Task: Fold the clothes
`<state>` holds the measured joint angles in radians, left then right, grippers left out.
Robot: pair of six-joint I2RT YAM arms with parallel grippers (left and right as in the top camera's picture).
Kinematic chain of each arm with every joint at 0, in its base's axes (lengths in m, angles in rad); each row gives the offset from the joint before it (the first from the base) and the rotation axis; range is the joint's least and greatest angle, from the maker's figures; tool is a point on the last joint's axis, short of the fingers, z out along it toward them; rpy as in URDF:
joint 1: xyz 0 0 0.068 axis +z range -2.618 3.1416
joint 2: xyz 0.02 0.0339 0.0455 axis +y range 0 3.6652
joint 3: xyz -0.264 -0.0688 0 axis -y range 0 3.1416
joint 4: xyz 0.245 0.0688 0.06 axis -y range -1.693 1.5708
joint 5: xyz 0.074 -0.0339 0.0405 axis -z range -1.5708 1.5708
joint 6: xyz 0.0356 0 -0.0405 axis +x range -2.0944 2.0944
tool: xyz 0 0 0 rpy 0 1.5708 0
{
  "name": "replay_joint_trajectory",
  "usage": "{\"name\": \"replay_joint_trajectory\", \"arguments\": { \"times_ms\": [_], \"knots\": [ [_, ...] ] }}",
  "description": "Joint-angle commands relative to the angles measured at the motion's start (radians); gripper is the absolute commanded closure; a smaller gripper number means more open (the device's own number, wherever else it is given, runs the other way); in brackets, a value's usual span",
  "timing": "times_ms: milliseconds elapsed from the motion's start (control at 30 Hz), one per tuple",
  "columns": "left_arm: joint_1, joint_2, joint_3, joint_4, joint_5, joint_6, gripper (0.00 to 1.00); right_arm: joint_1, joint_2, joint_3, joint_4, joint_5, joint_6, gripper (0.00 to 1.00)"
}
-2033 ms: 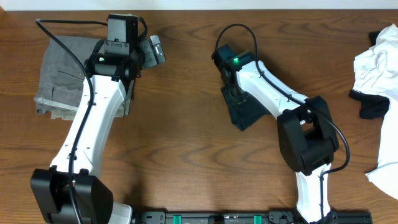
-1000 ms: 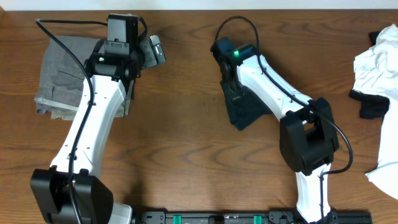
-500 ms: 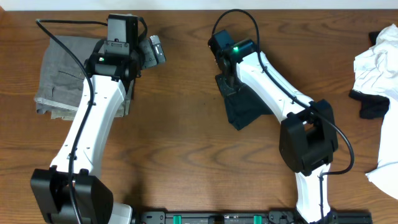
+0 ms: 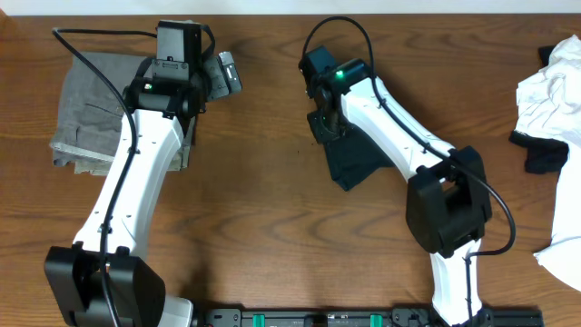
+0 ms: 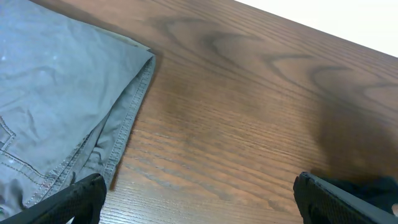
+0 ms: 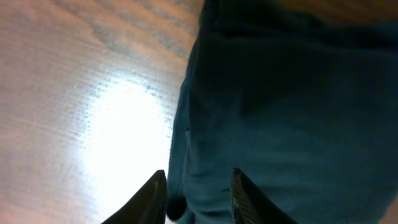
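A dark, near-black garment (image 4: 349, 163) lies bunched on the wooden table in the middle of the overhead view. My right gripper (image 4: 322, 123) is at its upper left end, shut on the fabric. In the right wrist view the dark cloth (image 6: 292, 93) fills the right side of the frame and sits between the two fingers of the right gripper (image 6: 199, 199). My left gripper (image 4: 227, 73) is open and empty, beside a folded grey garment (image 4: 86, 113). In the left wrist view its gripper (image 5: 199, 202) is spread wide over bare wood, with the grey garment (image 5: 56, 106) to the left.
A pile of white clothes (image 4: 549, 91) lies at the far right with a small black piece (image 4: 545, 154) on it. More white cloth (image 4: 563, 245) lies at the right edge. The table's far edge runs along the top.
My right gripper has moved up and to the left, dragging the dark garment's end with it and stretching it out. The left arm and the grey garment have not moved.
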<state>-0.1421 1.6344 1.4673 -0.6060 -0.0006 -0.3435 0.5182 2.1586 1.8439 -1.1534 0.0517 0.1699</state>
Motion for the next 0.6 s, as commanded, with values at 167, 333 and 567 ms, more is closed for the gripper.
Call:
{"name": "replay_joint_trajectory", "arguments": {
  "times_ms": [167,333,567],
  "knots": [
    [0.002,0.007,0.003,-0.003,-0.012,-0.002,0.02,-0.201,-0.106,0.026,-0.068,-0.380,-0.145,0.98],
    [0.002,0.007,0.003,-0.003,-0.012,-0.002,0.02,-0.314,-0.103,-0.039,-0.081,-0.575,-0.259,0.99],
    [0.002,0.007,0.003,-0.003,-0.012,-0.002,0.02,-0.415,-0.103,-0.231,0.027,-0.682,-0.370,0.99]
  ]
}}
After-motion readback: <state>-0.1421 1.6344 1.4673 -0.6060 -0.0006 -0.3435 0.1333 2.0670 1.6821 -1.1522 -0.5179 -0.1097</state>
